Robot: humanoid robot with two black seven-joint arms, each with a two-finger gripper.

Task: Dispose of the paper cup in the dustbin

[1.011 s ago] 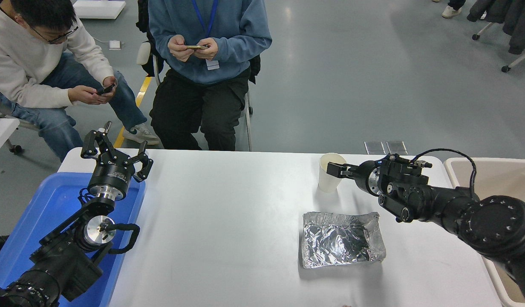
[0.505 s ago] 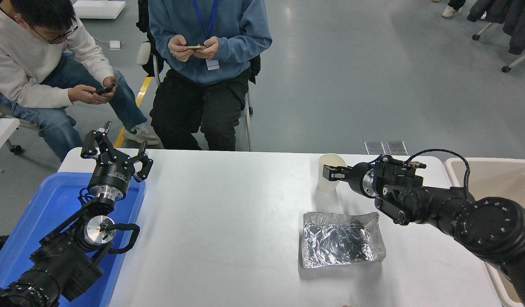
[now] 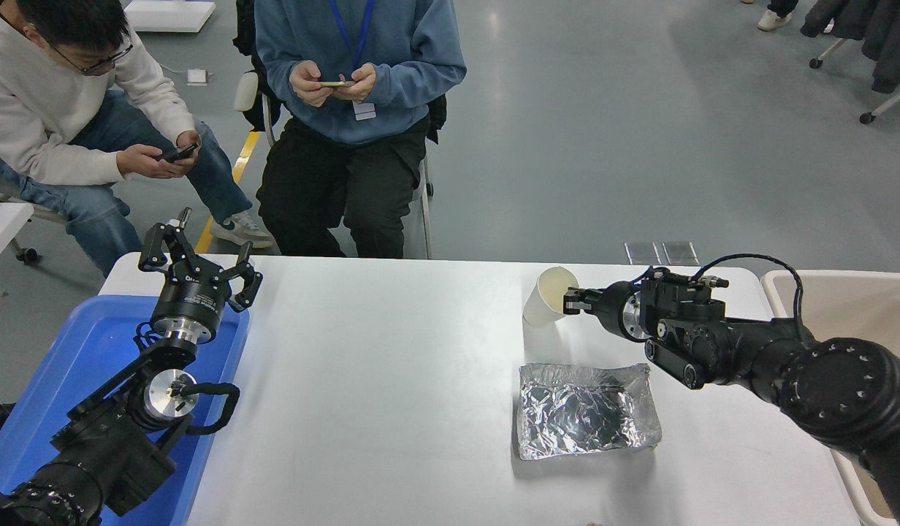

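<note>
Fingertips of my right gripper (image 3: 573,300) are the hardest part to read: they sit right at the rim of the paper cup (image 3: 546,296), on its right side, and the black wrist behind them hides how far apart they stand, so I cannot tell whether I am pinching the rim or only touching it. The cup is tilted, its mouth facing up and to the right toward me and its base leaning left, near the far edge of the white table (image 3: 391,380). Whether the base touches the tabletop I cannot make out.

The dustbin (image 3: 830,292) stands beyond the table's right end; the picture's right edge cuts it off and my right arm covers much of its near part, leaving only its pale rim and some of the tan inside visible. A crinkled foil tray (image 3: 585,420) lies on the table nearer to me than the cup and apart from it, below my forearm.

My left gripper (image 3: 198,267) is parked at the lower left over the blue tray (image 3: 70,365), fingers spread wide with nothing in them. Between the blue tray and the foil tray the tabletop is bare. Two people sit past the far edge, each with a phone in hand.
</note>
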